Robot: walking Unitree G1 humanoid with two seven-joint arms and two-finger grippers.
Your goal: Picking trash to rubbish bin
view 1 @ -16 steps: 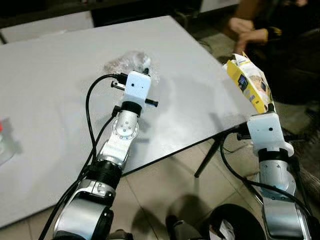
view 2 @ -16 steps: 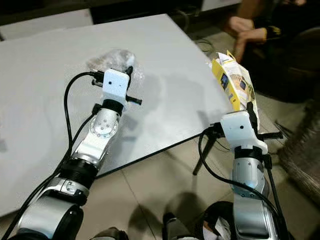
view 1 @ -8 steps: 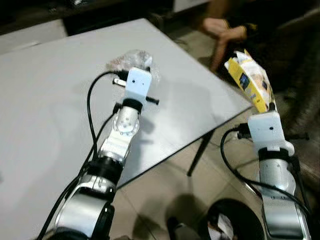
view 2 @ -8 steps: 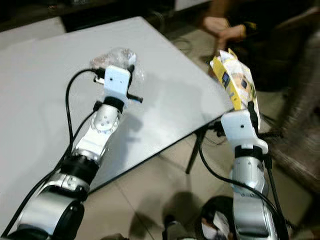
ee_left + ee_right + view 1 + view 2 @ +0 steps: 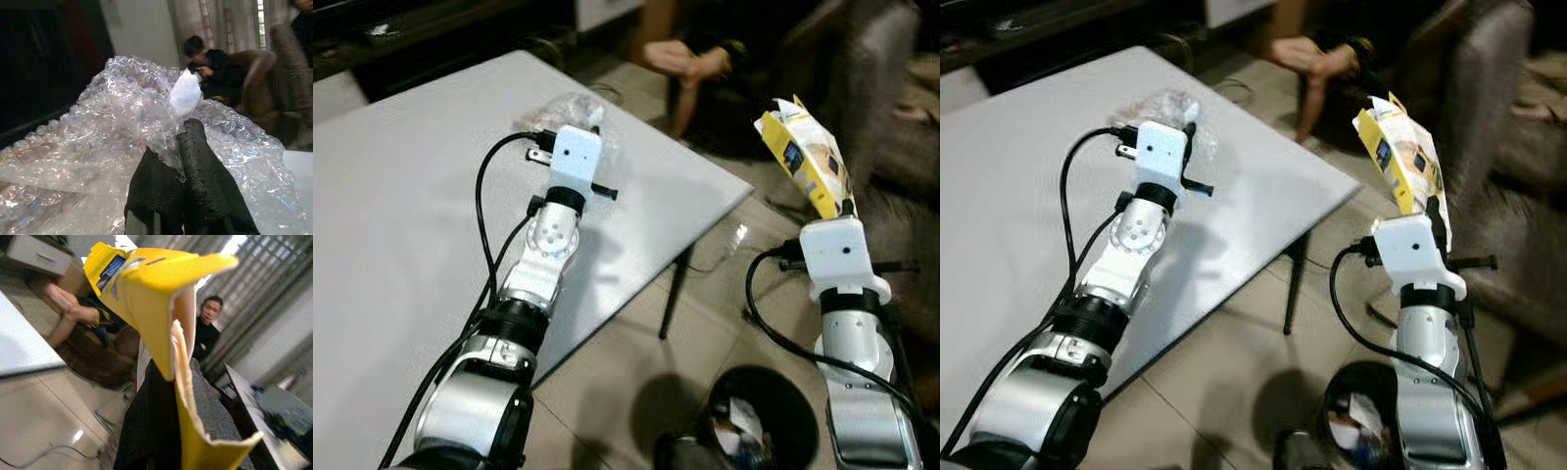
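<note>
A crumpled sheet of clear bubble wrap [image 5: 570,110] is held up near the far corner of the grey table [image 5: 401,196]. My left gripper [image 5: 177,147] is shut on a fold of the bubble wrap [image 5: 122,117], held over that corner. My right gripper [image 5: 166,396] is shut on a yellow cardboard box [image 5: 803,162], held upright in the air off the table's right side. The yellow cardboard box [image 5: 146,289] is torn open at its end. A black rubbish bin [image 5: 764,421] with scraps inside stands on the floor below, next to my right arm.
A person sits beyond the table's far corner, hands [image 5: 680,61] clasped. A grey armchair [image 5: 1498,127] stands to the right. The table's dark leg [image 5: 672,294] slants to the tiled floor [image 5: 636,382] between the arms.
The camera has swung right: the table has slid left in view and the bin shows more fully. Both grippers keep their holds on the bubble wrap and the yellow box.
</note>
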